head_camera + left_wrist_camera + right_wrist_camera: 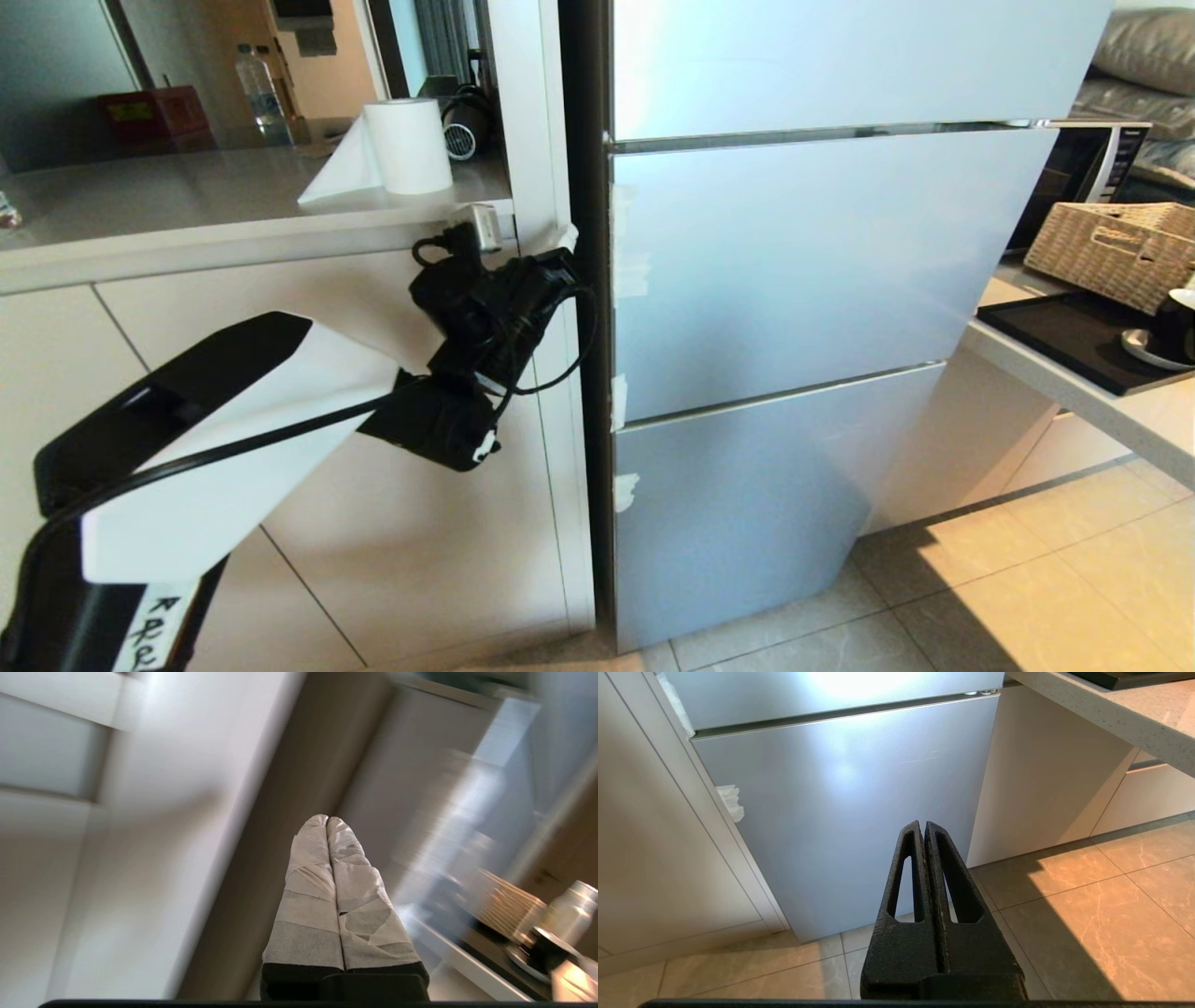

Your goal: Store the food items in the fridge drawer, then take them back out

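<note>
The left tool (567, 245), its taped fingers (308, 868) pressed together and empty, reached the fridge's (794, 280) left edge. The right tool (923, 828), also closed, pointed at the lowest door. All doors were closed; drawer and fruits unseen.

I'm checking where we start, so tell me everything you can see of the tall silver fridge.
The tall silver fridge stands upright on the tiled floor, between white cabinets and a pale counter. Its brushed metallic front is split by horizontal seams into stacked panels, all closed; no drawer or food shows. Bits of white tape stick along its left edge. The left gripper, fingers wrapped in pale tape and shut, is at that edge beside the middle panel; contact cannot be told.
</note>
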Controlling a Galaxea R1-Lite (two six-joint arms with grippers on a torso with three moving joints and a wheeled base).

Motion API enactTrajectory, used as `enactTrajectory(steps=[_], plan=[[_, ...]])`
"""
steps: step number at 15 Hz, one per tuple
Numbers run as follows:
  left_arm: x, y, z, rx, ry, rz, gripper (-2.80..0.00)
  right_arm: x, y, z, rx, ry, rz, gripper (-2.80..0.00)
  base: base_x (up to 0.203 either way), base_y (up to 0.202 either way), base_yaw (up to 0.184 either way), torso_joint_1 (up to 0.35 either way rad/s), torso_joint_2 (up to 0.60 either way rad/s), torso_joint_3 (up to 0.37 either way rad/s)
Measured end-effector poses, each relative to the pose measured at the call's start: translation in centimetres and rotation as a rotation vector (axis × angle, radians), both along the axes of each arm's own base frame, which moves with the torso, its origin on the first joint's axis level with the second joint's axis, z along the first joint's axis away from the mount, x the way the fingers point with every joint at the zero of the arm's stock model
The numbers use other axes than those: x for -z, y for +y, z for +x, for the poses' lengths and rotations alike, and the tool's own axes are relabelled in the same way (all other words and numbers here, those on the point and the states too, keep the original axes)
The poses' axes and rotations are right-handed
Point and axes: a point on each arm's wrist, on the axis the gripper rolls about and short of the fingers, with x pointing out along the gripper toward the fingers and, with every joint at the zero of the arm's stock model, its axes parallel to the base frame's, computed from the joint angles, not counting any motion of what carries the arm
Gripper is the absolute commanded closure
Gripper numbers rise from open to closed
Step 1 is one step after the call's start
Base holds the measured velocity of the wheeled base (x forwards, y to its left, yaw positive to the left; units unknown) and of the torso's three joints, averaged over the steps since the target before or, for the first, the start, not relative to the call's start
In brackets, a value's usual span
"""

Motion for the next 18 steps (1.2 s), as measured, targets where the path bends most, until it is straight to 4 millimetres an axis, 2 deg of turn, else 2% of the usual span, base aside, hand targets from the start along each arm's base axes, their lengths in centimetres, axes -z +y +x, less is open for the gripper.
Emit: enactTrajectory(steps=[6,18], plan=[[1.1,-1.2,1.8,0.002,0.013,0.005,0.0,0.0,0.0,0.0,0.0,0.0,0.0,0.0,0.0,0.0,0.0,0.0,0.0,0.0],[3.3,-4.1,0.7,0.11,0.049,0.057,0.0,0.0,0.0,0.0,-0.001,0.0,0.0,0.0,0.0,0.0,0.0,0.0,0.0,0.0]])
